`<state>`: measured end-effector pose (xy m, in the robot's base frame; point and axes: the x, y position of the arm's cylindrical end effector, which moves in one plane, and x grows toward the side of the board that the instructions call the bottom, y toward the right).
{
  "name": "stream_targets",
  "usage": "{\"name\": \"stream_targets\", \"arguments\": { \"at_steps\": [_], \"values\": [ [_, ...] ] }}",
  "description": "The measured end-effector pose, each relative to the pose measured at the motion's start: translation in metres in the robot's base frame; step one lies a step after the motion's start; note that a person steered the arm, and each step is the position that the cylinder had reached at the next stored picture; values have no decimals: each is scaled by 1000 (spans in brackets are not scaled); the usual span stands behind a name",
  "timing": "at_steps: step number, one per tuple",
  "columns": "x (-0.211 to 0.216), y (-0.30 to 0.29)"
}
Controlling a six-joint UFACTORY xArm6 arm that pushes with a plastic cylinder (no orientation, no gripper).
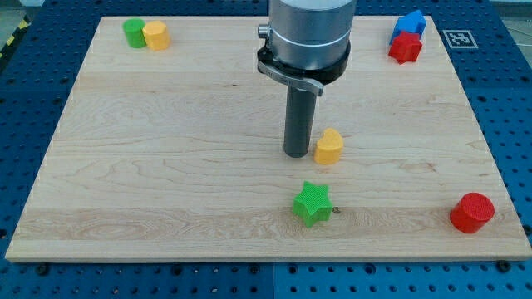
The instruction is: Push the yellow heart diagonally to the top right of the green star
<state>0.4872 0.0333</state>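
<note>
The yellow heart [329, 147] sits near the middle of the board [166, 166], a little toward the view's right, and already lies above and slightly to the right of the green star [312, 203], with a clear gap between them. My tip [297, 154] is just beside the heart on its left, so close I can't say whether they touch. There is nothing to open or close here: the rod is bare and holds nothing.

What matters is that the heart lies to the right of my tip, almost level with it. I judge a push from here would send it mostly rightward; for more of a diagonal off the star, I'd want the tip a bit lower on the heart's left side.

Further out, a green block [133, 32] and yellow block [155, 35] sit together at top left, a blue block [411, 22] and red block [405, 46] at top right, and a red cylinder [472, 212] at bottom right.
</note>
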Motion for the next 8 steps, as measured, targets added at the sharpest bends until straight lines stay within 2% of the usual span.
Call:
{"name": "stream_targets", "arguments": {
  "at_steps": [3,6,7,8],
  "values": [
    [3,44],
    [2,50],
    [-22,51],
    [-24,72]
  ]
}}
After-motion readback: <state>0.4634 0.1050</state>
